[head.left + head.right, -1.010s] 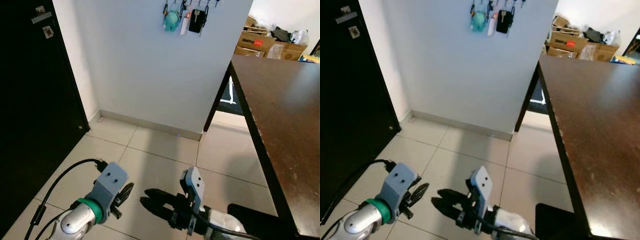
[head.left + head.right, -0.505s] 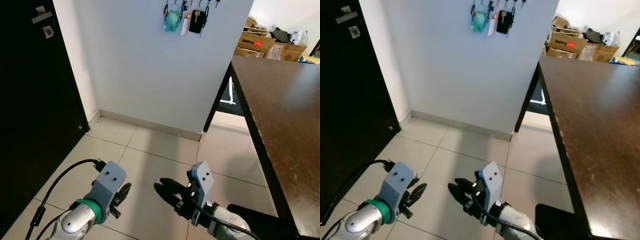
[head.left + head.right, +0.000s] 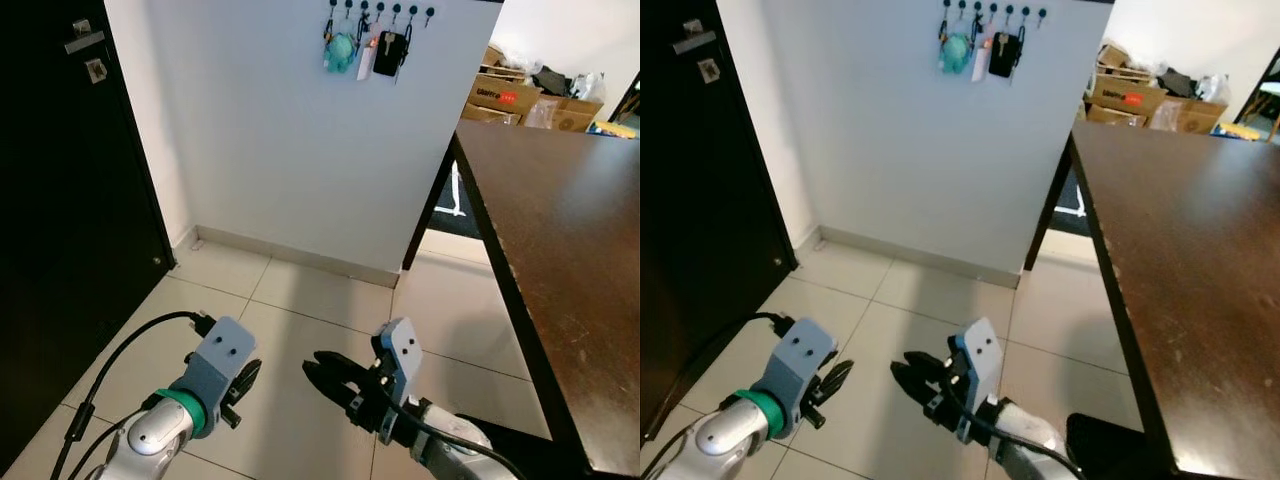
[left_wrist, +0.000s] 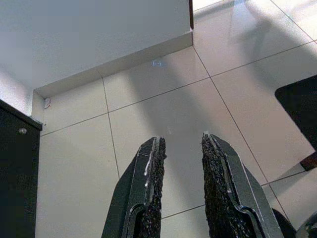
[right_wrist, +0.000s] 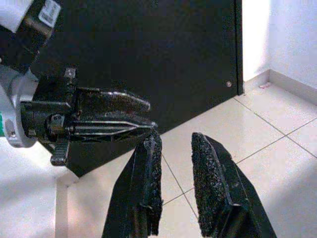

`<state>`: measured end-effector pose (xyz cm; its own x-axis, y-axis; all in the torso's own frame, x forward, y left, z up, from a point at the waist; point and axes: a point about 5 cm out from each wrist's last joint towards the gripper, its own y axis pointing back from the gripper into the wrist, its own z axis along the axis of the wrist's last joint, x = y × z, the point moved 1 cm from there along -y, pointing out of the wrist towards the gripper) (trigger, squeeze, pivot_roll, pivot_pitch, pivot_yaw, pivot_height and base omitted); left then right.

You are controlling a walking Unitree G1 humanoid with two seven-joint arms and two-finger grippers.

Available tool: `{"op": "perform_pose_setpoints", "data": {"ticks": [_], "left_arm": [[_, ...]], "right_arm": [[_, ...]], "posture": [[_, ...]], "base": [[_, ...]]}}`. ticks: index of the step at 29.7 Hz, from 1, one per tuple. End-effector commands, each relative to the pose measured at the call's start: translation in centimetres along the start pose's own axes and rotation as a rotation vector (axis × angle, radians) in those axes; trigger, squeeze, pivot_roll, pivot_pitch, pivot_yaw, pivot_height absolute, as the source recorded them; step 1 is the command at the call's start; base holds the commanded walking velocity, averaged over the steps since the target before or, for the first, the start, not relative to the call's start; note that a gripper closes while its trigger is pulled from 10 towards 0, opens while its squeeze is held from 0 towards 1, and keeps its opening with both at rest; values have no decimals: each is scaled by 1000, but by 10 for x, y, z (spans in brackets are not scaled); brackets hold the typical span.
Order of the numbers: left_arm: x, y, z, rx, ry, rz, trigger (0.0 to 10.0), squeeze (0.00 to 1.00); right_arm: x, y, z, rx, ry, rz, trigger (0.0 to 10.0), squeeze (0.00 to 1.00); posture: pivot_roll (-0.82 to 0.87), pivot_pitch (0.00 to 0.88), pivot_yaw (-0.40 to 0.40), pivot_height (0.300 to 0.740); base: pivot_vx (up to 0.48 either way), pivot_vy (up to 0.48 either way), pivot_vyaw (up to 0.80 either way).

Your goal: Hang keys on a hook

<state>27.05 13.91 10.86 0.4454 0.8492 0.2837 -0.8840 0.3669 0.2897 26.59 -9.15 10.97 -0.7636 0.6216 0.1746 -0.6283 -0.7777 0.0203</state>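
Both grippers hang high over the floor tiles (image 3: 300,300), left gripper (image 4: 181,144) and right gripper (image 5: 173,141) each with fingers slightly parted and holding nothing, while keys (image 3: 390,50) hang on wall hooks (image 3: 380,10) far above.

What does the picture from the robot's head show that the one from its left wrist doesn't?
Head view alone: the keys hanging on hooks high on the white wall, a dark table, cardboard boxes, a black door, and both arms, with the right hand open and high over the floor.

Left wrist view alone: a close look along the left hand, its two black fingers apart with nothing between them.

Both: the pale tiled floor and the foot of the white wall.
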Motion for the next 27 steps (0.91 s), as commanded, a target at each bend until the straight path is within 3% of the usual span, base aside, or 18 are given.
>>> {"op": "perform_pose_setpoints", "data": {"ticks": [1, 16, 27], "left_arm": [[-1, 0, -4, 20, 6, -11, 10000, 0], [-4, 1, -2, 3, 16, 6, 10000, 0], [2, -5, 0, 6, 18, 26, 10000, 0]], "right_arm": [[-2, 1, -4, 4, -13, -14, 10000, 0], [-7, -2, -1, -17, 53, -82, 10000, 0], [-13, -6, 4, -37, 124, -152, 10000, 0]], "posture": [[-15, 4, 50, 740], [-14, 15, 37, 740], [-11, 1, 39, 740]], "base": [[0, 0, 0], [0, 0, 0], [0, 0, 0]]}}
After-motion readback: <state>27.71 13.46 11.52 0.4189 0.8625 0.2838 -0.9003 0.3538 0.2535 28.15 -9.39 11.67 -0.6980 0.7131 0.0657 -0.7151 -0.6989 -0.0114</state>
